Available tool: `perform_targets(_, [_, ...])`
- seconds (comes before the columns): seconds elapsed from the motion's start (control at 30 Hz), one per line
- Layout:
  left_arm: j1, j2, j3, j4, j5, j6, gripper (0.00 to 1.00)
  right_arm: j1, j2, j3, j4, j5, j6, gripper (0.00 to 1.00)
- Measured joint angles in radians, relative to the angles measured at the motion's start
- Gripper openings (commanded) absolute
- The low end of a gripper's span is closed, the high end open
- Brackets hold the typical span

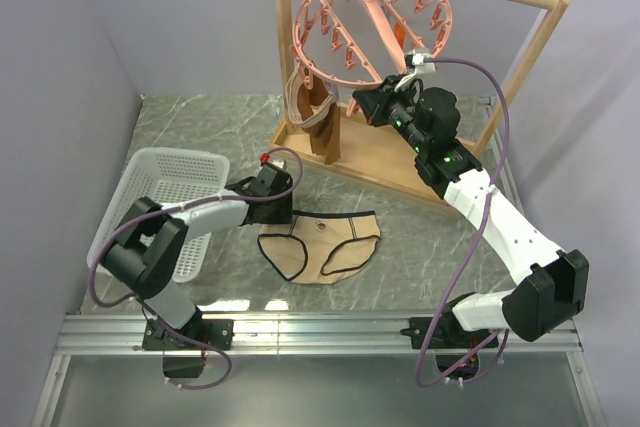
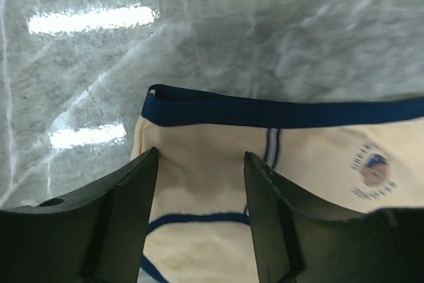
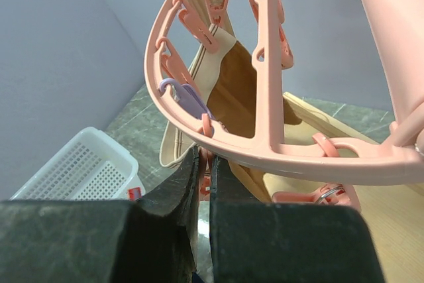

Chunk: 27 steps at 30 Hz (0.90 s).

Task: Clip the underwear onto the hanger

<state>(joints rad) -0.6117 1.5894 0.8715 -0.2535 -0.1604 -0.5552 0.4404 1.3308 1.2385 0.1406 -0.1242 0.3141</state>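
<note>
A white basket (image 1: 150,162) lies tilted at the worktop's left edge, while the left gripper (image 2: 200,157) gapes over the underwear (image 1: 320,247) mid-worktop and the right gripper (image 3: 205,164) pinches a hanger (image 3: 285,154) peg beside a brown garment (image 3: 238,91).

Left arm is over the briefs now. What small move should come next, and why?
Probably lower the left gripper and close on the underwear at its waistband corner: its jaws are open over that corner, the garment lies flat and unheld, and the right gripper pinches a peg on the hanger.
</note>
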Motion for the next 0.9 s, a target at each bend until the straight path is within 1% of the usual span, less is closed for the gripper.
perform_targets(0.1, [0.001,0.048,0.018,-0.003,-0.017,-0.007,0.59,0.000,0.000,0.000,0.000,0.000,-0.003,0.00])
perform_targets(0.17, [0.000,0.067,0.035,0.002,-0.019,-0.008,0.56,0.000,0.000,0.000,0.000,0.001,-0.006,0.00])
perform_targets(0.2, [0.000,0.076,0.042,0.002,-0.024,-0.008,0.53,0.000,0.000,0.000,0.000,0.001,-0.008,0.00])
perform_targets(0.23, [0.001,0.082,0.048,0.004,-0.024,-0.008,0.42,0.000,0.000,-0.001,0.000,0.001,-0.009,0.00])
perform_targets(0.3, [0.002,0.100,0.056,0.013,-0.035,-0.006,0.26,0.000,0.000,-0.001,0.000,0.002,-0.009,0.00])
perform_targets(0.33, [0.003,0.106,0.059,0.022,-0.040,-0.004,0.15,0.000,0.000,-0.001,0.001,0.002,-0.009,0.00])
perform_targets(0.37, [0.004,0.111,0.060,0.035,-0.040,0.000,0.09,0.000,0.000,-0.001,0.001,0.002,-0.009,0.00])
perform_targets(0.4, [0.005,0.117,0.060,0.048,-0.041,0.008,0.00,0.000,0.000,-0.002,0.001,0.003,-0.009,0.00])
perform_targets(0.53, [0.005,0.122,0.055,0.108,-0.025,0.039,0.00,0.000,0.000,-0.003,0.003,0.003,-0.008,0.00])
perform_targets(0.63, [0.001,0.093,0.007,0.178,-0.004,0.074,0.00,0.000,0.000,-0.004,0.006,0.003,-0.008,0.00])
perform_targets(0.77, [-0.014,-0.020,-0.093,0.275,0.059,0.131,0.00,0.000,0.000,-0.005,0.009,0.002,-0.008,0.00])
perform_targets(0.9, [-0.043,-0.173,-0.163,0.433,0.124,0.200,0.00,0.000,0.000,-0.006,0.011,0.002,-0.007,0.00])
